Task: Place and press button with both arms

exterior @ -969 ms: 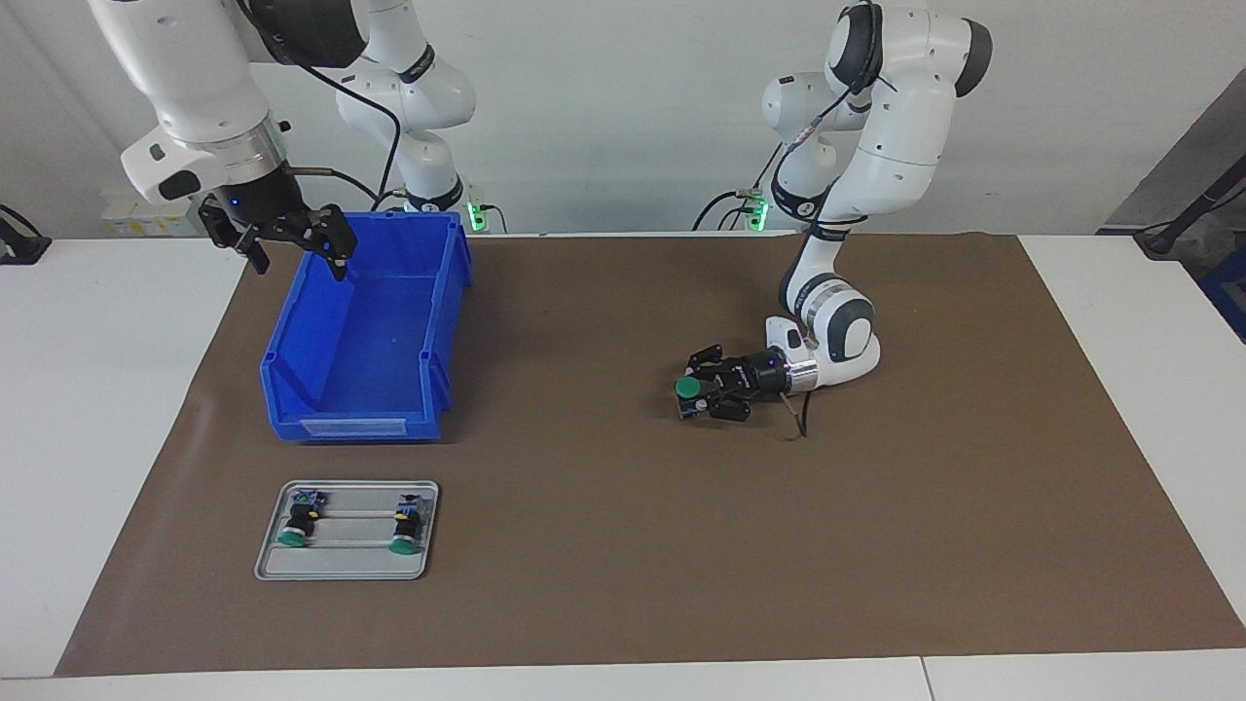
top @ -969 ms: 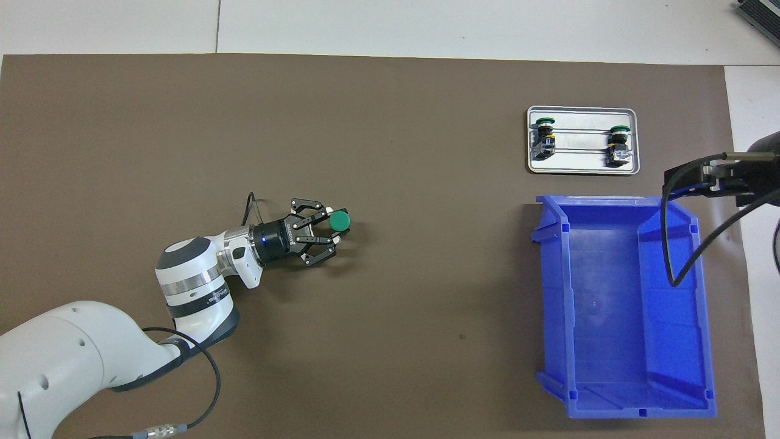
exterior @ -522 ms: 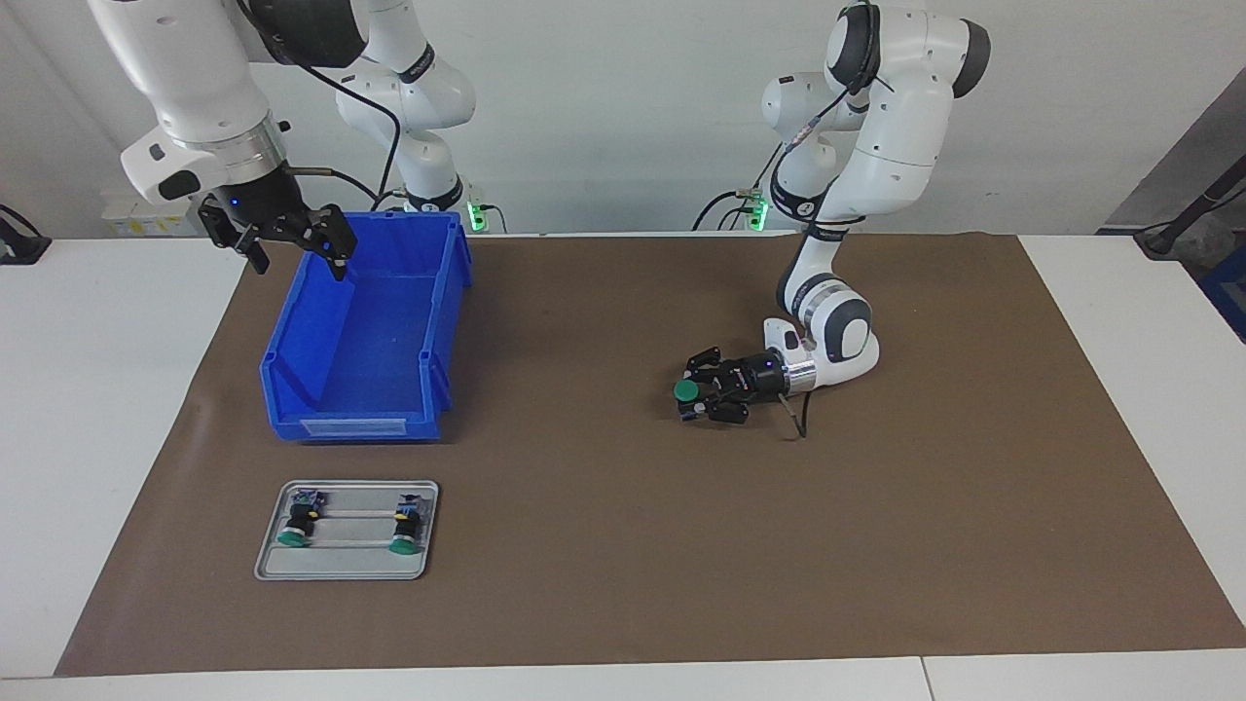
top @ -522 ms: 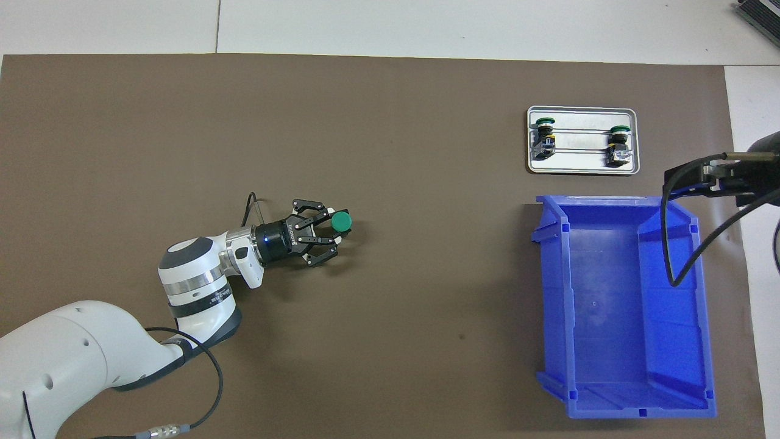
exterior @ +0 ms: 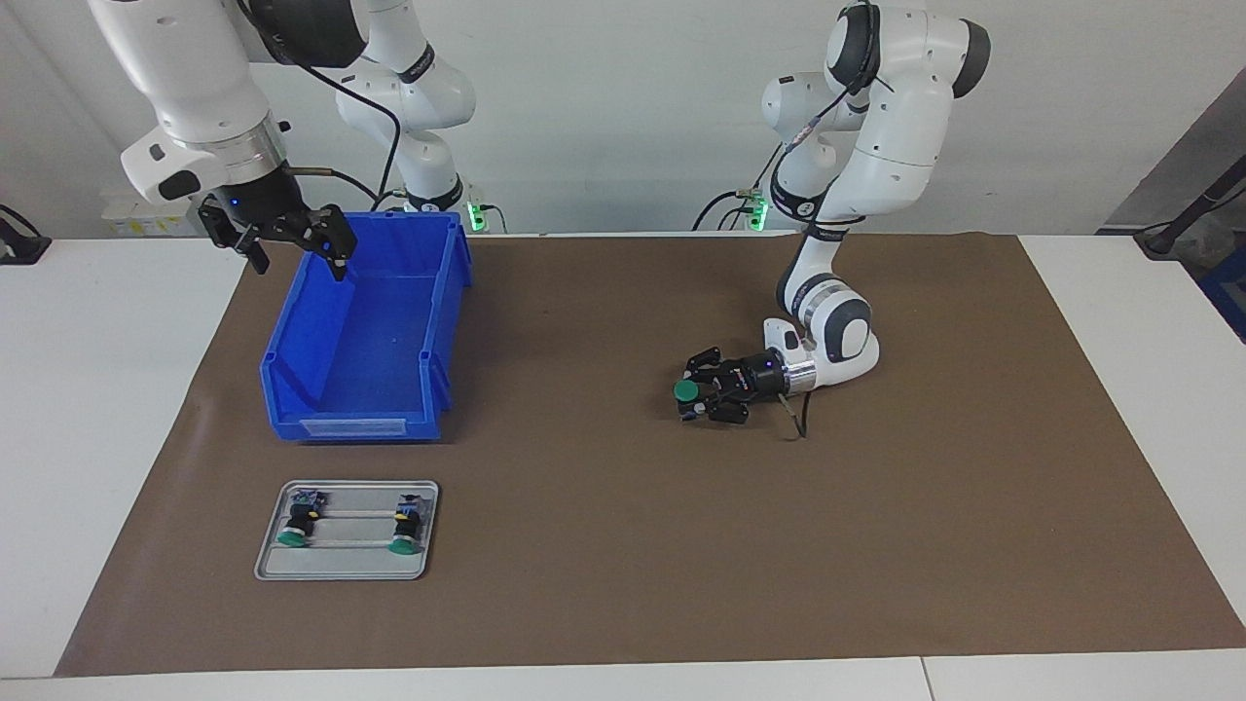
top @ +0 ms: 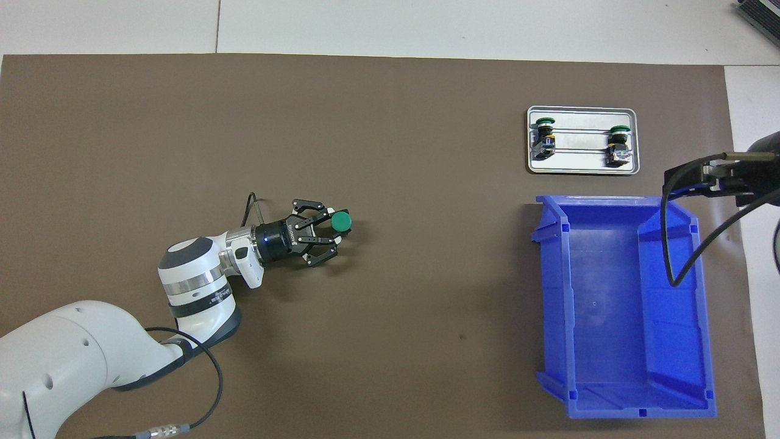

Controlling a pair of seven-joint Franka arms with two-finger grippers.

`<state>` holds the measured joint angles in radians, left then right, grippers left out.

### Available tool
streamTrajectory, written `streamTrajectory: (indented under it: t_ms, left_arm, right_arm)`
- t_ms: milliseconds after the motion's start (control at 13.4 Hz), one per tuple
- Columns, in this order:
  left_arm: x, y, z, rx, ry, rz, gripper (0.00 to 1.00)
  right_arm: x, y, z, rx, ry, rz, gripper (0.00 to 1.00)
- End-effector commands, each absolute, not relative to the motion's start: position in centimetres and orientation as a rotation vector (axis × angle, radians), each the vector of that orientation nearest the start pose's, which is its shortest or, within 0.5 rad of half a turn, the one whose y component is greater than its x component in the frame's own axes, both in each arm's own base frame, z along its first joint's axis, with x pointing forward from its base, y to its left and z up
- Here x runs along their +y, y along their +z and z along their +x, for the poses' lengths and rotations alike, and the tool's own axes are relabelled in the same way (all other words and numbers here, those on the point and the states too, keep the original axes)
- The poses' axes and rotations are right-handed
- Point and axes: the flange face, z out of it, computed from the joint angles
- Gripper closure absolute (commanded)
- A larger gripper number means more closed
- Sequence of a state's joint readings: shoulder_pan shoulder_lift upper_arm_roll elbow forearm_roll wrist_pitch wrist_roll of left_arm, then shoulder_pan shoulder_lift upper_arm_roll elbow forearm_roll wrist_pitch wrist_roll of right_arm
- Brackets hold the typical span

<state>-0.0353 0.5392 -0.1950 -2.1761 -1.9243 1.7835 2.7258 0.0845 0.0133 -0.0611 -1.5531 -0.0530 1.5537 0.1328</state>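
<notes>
Only facing view shows right gripper (exterior: 292, 255) open.

I've got the left arm (exterior: 881, 127) folded down low — wrist near horizontal, left gripper (exterior: 703, 393) just above the mat, fingers closed on the button (exterior: 687, 390). The right arm (exterior: 185, 78) waits raised, wrist pointing down — right gripper (exterior: 292, 255) hangs in the air, fingers spread apart.
</notes>
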Motion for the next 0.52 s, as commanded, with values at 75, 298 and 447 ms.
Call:
streamTrajectory:
  t_ms: [75,298,447]
  left_arm:
    - [-20.23,13.81,49.91,-1.062,1.389,1.363,0.24]
    - [-20.24,13.86,49.97,-1.063,1.391,1.362,0.01]
    - [-20.26,13.94,50.10,-1.064,1.394,1.360,0.00]
  right_arm:
    - [0.56,62.44,55.19,0.141,0.024,-3.165,0.00]
    - [0.65,62.44,55.19,0.139,0.024,-3.165,0.00]
    - [0.65,62.44,55.19,0.139,0.024,-3.165,0.00]
